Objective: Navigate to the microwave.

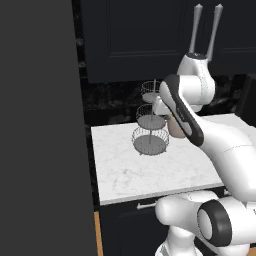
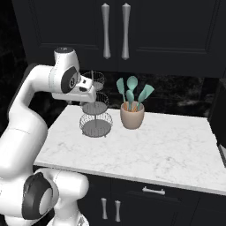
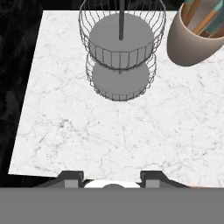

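- A white marble counter (image 2: pixel 167 145) was seen below dark upper cabinets (image 2: pixel 176 31) fitted with silver bar handles (image 2: pixel 115 31).
- A three-tier wire basket stand (image 2: pixel 95 112) was placed toward the counter's back.
- A beige crock (image 2: pixel 132 117) holding teal utensils (image 2: pixel 133 92) was set just beside the stand.
- A tall dark panel (image 1: pixel 40 125) was pictured at the counter's left.

A narrow dark sliver at the far right edge of the right base view, beyond the end of the marble counter, may be the microwave (image 2: pixel 222 117). The frame cuts it off. Its door, frame and button panel cannot be made out.
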Tool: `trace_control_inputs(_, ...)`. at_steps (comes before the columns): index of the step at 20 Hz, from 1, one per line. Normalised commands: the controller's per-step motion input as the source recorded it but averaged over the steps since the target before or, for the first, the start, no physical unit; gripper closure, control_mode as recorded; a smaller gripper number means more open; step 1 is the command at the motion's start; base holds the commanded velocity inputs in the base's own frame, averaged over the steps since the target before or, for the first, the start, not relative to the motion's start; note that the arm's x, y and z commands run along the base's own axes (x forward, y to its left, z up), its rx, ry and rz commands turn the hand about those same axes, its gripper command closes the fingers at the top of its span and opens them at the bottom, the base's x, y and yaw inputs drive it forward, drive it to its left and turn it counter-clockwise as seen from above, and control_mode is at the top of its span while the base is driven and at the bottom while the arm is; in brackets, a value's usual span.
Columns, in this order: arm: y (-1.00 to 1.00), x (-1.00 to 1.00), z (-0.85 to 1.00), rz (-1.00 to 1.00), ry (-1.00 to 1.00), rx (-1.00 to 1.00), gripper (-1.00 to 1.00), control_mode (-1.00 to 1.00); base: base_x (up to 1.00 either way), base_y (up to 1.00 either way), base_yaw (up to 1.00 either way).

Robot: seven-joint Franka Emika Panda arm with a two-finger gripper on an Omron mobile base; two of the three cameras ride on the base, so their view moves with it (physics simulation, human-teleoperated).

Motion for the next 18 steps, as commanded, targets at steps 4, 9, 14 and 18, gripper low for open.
trace_control_inputs(4,-0.08,-0.34,-0.01,-0.01,-0.01,0.0,-1.0,-1.0,0.0,0.0,0.0)
trace_control_inputs(9,-0.16,-0.78,-0.16,-0.02,-0.01,0.0,-1.0,-1.0,0.0,0.0,0.0)
trace_control_inputs(14,0.0,-0.64,-0.32,0.0,0.0,0.0,-1.0,-1.0,0.0,0.0,0.0)
trace_control_inputs(18,0.0,-0.56,-0.31,0.0,0.0,0.0,-1.0,-1.0,0.0,0.0,0.0)
